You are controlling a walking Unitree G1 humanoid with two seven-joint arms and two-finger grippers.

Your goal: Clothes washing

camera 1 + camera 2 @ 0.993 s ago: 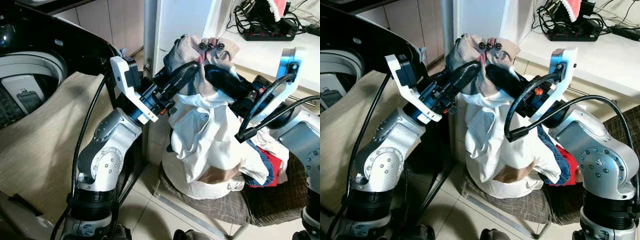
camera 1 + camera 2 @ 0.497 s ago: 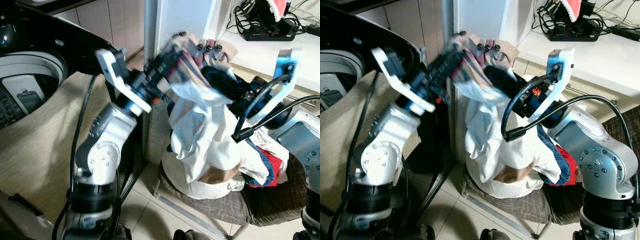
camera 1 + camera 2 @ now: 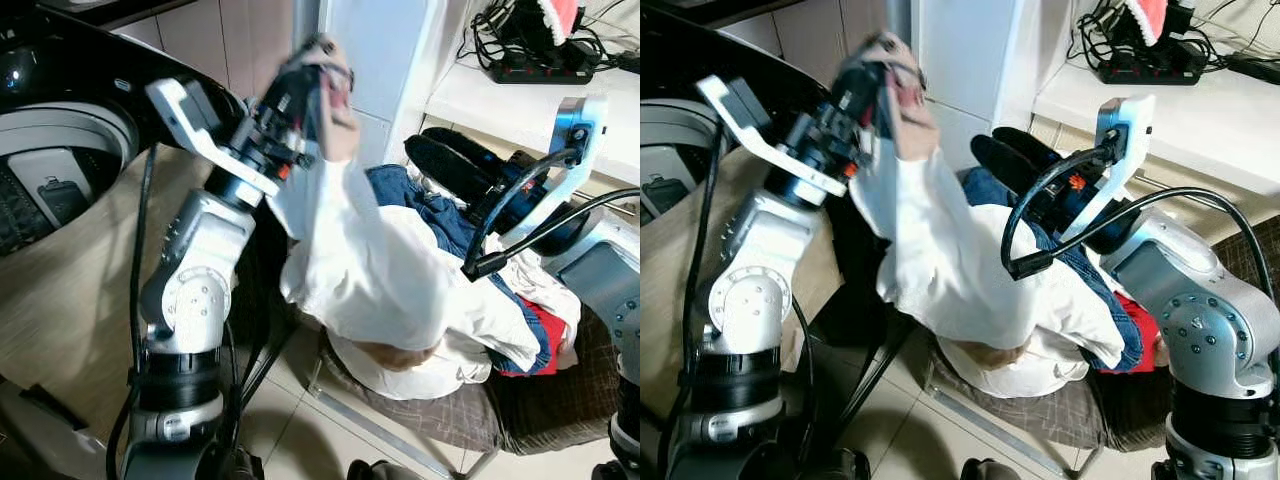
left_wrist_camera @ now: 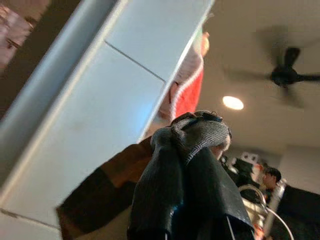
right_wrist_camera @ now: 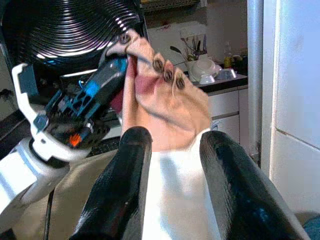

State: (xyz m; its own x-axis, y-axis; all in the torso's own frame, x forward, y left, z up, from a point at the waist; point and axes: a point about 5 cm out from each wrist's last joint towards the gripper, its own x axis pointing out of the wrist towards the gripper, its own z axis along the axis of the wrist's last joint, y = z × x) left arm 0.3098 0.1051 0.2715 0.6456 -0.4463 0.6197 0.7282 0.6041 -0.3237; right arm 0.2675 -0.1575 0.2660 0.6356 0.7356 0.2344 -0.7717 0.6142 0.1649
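Observation:
My left gripper (image 3: 305, 80) is raised toward the washing machine (image 3: 60, 130) and is shut on a beige garment with snap buttons (image 5: 165, 90). A white shirt (image 3: 360, 270) hangs from that grip, down to the laundry pile (image 3: 440, 360). In the left wrist view the black fingers (image 4: 165, 190) pinch grey-beige fabric (image 4: 200, 135). My right gripper (image 3: 450, 165) hovers open over the pile's blue jeans (image 3: 450, 225). Its two fingers (image 5: 125, 175) stand apart with nothing between them, pointing at the lifted bundle.
The pile lies on a plaid cushion (image 3: 450, 415) with a red item (image 3: 545, 335) at its right. A white cabinet (image 3: 380, 60) stands behind, and a counter with a power strip (image 3: 545, 65) is at the back right. A beige panel (image 3: 70, 290) slopes below the machine's opening.
My left gripper has swung up and to the left with the beige garment and white shirt. The bundle has come away from my right gripper, which stays in place with its fingers apart.

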